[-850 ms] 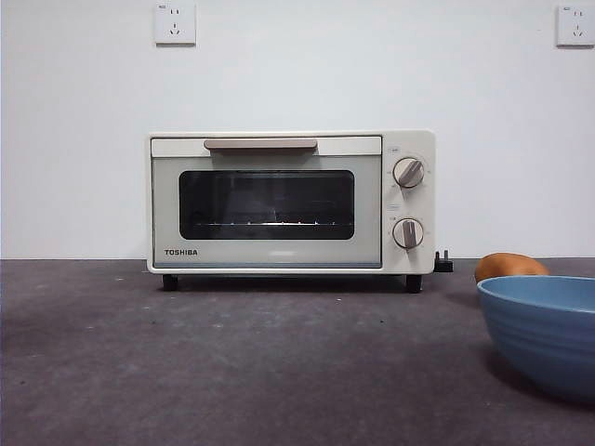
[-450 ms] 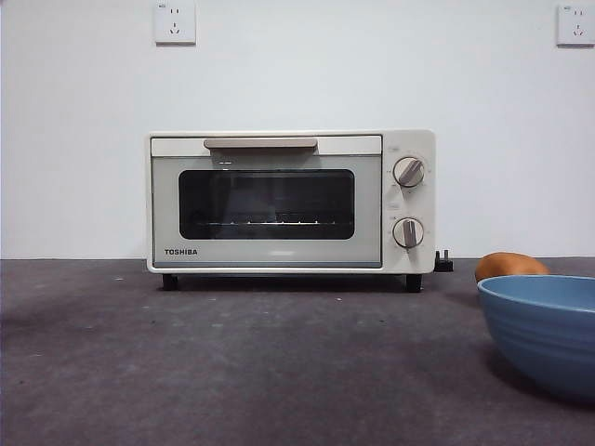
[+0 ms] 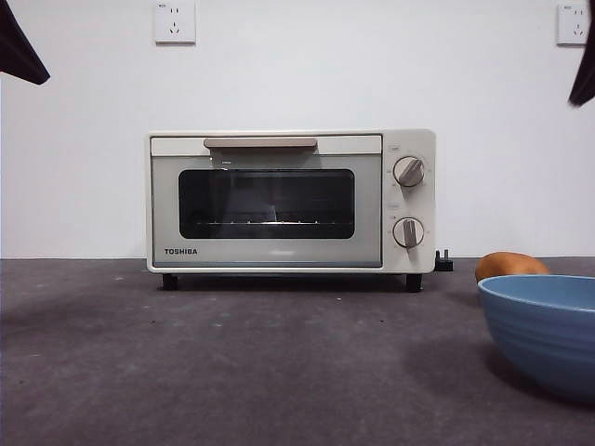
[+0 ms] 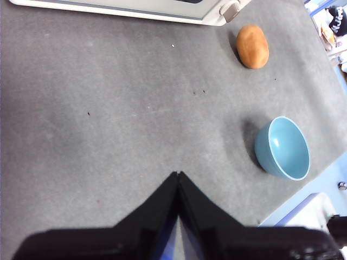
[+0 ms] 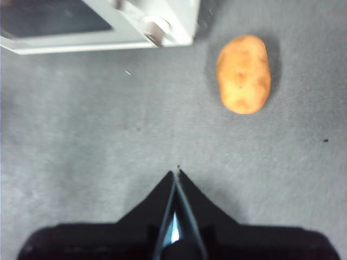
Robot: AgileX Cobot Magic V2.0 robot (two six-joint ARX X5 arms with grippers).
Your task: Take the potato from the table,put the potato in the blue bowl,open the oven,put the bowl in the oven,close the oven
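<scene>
Potato lies on table, just beside oven at its knob-end corner, apart from blue bowl, which sits nearer table's front edge. Bowl empty; oven door shut. Right gripper: jaws pressed together, empty, raised above table; potato ahead of tips and off to one side, long axis roughly across jaw line. Left gripper: jaws pressed together, empty, well apart from potato. Judgement: right arm nearer, better placed for pick; jaws must spread first.
</scene>
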